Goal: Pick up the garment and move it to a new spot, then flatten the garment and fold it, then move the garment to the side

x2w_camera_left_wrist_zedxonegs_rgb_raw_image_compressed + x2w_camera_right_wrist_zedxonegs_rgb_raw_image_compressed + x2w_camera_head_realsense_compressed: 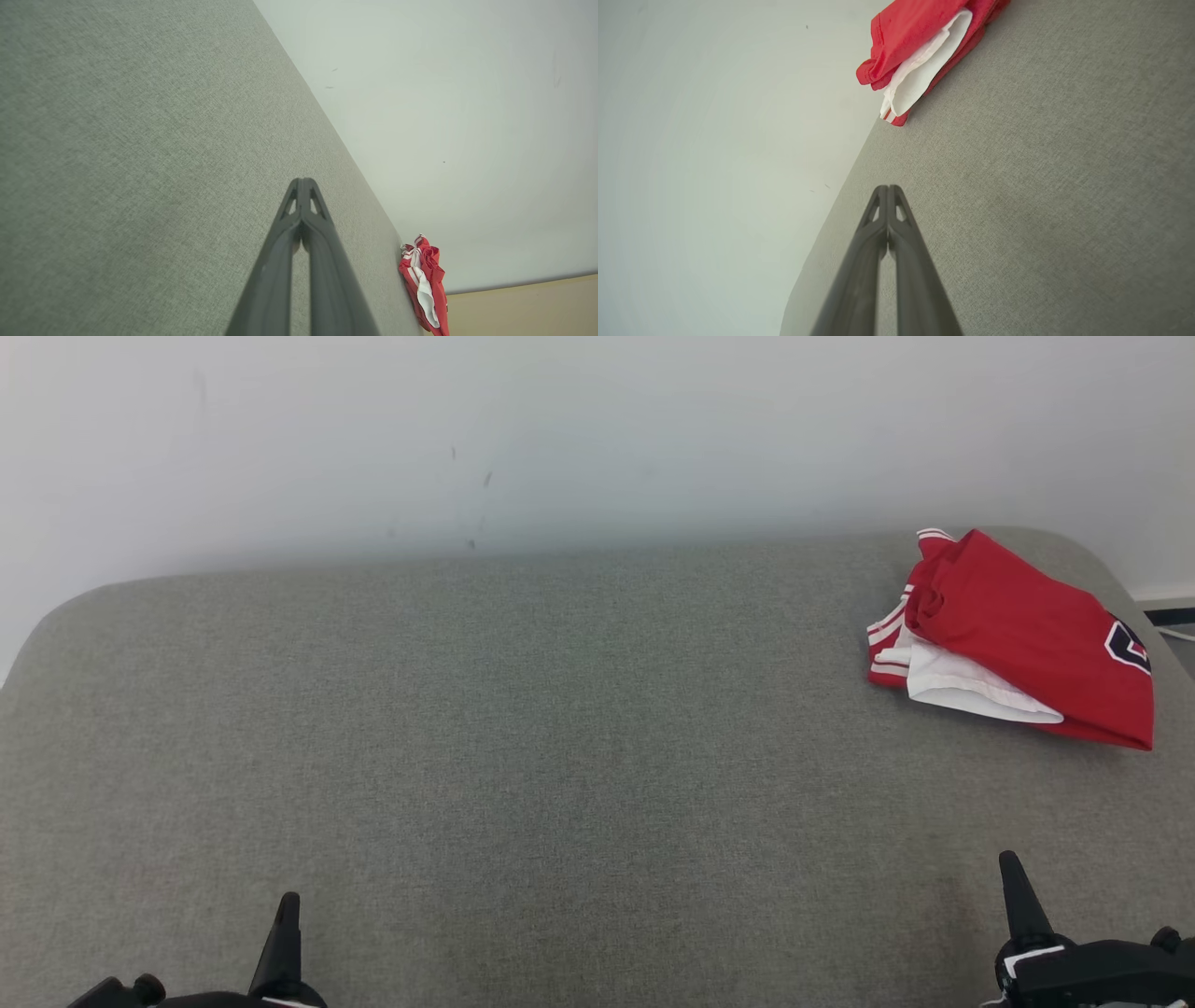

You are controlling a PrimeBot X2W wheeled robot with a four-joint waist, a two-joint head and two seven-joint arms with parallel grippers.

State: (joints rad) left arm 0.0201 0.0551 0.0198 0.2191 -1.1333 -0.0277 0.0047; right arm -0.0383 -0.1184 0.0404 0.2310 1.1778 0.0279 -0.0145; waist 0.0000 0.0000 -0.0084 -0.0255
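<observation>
The garment (1018, 635) is red with white lining, striped trim and a dark emblem. It lies folded in a loose bundle at the far right of the grey fabric surface (523, 737). The left wrist view catches the garment (424, 284) small at its lower right, and the right wrist view has the garment (920, 51) at its top. My left gripper (288, 907) rests at the lower left, shut and holding nothing, tips together (302, 183). At the lower right my right gripper (1010, 863) is shut too, tips touching (888, 190), well short of the garment.
A pale wall (560, 439) rises right behind the surface's far edge. The surface has rounded back corners and drops off just right of the garment, where a strip of floor (1172, 616) shows. Bare grey fabric spreads across the middle and left.
</observation>
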